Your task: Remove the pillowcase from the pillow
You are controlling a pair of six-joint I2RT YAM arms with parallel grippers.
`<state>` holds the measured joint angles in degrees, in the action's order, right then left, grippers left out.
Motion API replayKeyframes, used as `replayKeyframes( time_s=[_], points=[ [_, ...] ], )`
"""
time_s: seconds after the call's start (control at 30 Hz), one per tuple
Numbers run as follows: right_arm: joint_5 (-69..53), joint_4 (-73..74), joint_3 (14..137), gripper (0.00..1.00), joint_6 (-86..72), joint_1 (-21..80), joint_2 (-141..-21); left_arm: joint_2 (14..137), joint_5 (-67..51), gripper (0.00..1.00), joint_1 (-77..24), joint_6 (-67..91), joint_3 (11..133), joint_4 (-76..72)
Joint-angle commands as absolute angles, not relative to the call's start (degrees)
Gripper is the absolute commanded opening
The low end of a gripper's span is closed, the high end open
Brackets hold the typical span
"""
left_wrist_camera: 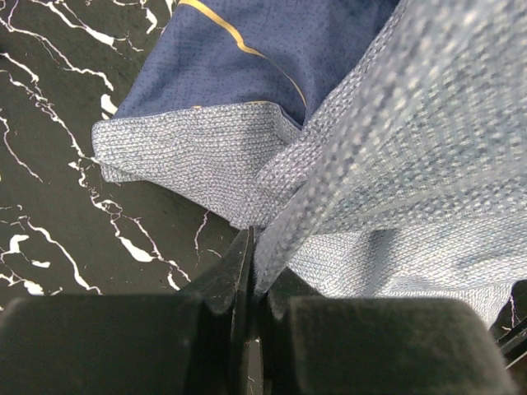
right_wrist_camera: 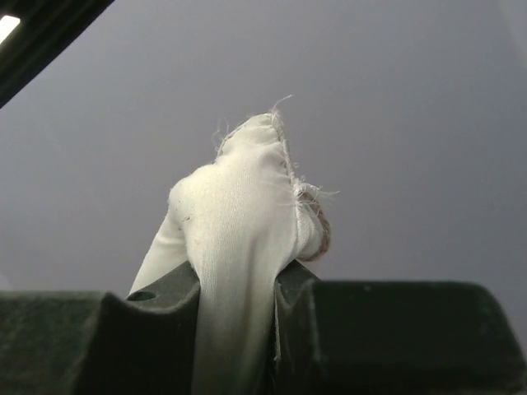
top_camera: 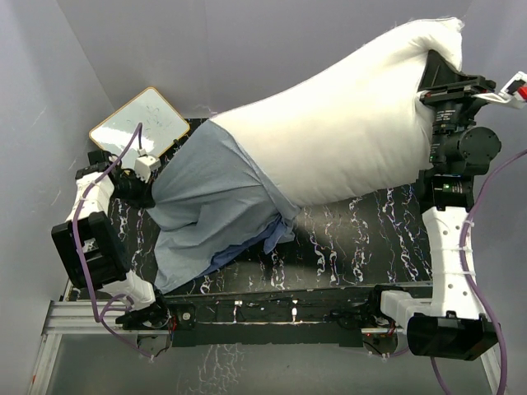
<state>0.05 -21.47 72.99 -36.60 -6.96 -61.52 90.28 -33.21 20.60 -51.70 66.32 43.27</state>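
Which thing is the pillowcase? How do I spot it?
Across the black marbled table stretches a huge white pillow. The pillowcase is the soft cloth bunched over the pillow's left end, beside the small whiteboard. Its neighbours are white; it alone is grey-blue, with a navy, gold-lined side.

Plump white pillow (top_camera: 346, 132) mostly bared, slanting up right; grey-blue inside-out pillowcase (top_camera: 210, 197) bunched over lower-left end.

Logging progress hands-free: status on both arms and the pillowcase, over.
Left end effector shut on grey-blue cloth pillowcase. Right end effector shut on corner of plump white pillow. Pillow mostly bare, left end inside case. Orange-edged white board by left arm, not blocking.
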Motion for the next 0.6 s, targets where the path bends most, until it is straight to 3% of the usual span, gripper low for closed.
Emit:
replayKeyframes(
  time_s=[0.0,0.27,0.57],
  points=[
    [20.16,-37.6,80.7,0.08,-34.76,-9.41,-57.11,87.66,-23.75,0.0,22.64,-54.39,65.55,43.2],
    [20.73,-38.73,87.06,0.08,-28.56,-9.41,-57.86,87.76,-17.24,0.0,25.82,-61.1,61.96,39.49],
    [16.75,-36.05,88.22,0.08,-30.66,-9.4,-58.41,84.14,-22.84,0.0,26.63,-61.26,62.61,44.16]
  ],
)
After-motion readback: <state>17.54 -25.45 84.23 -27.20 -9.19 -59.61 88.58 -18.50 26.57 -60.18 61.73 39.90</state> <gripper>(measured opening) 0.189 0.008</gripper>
